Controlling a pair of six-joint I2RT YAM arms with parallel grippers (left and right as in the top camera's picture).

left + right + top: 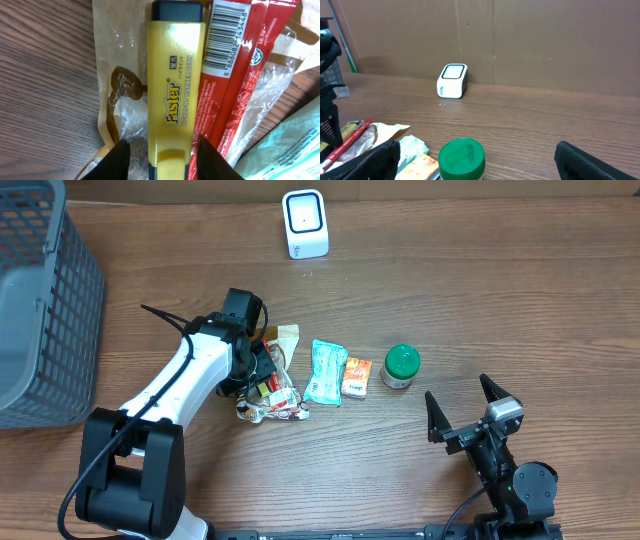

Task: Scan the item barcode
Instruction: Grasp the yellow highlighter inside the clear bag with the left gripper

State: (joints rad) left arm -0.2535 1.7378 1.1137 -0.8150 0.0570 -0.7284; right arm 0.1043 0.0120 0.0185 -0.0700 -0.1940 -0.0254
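Observation:
A yellow highlighter marker [175, 85] with a dark cap lies on a crinkled clear wrapper, beside red sachets [235, 75] that carry a printed barcode [225, 37]. My left gripper [164, 146] is down over this pile [268, 395], open, its black fingers on either side of the marker's near end. A sliver of wrapper shows between the left finger [117, 160] and the marker. The white scanner [305, 223] stands at the far edge of the table. My right gripper [468, 410] rests open and empty at the near right.
A teal packet [325, 372], an orange packet [356, 377] and a green-lidded jar [401, 365] lie in a row right of the pile. A grey mesh basket [40, 310] stands at the left edge. A cardboard wall [520, 40] backs the table.

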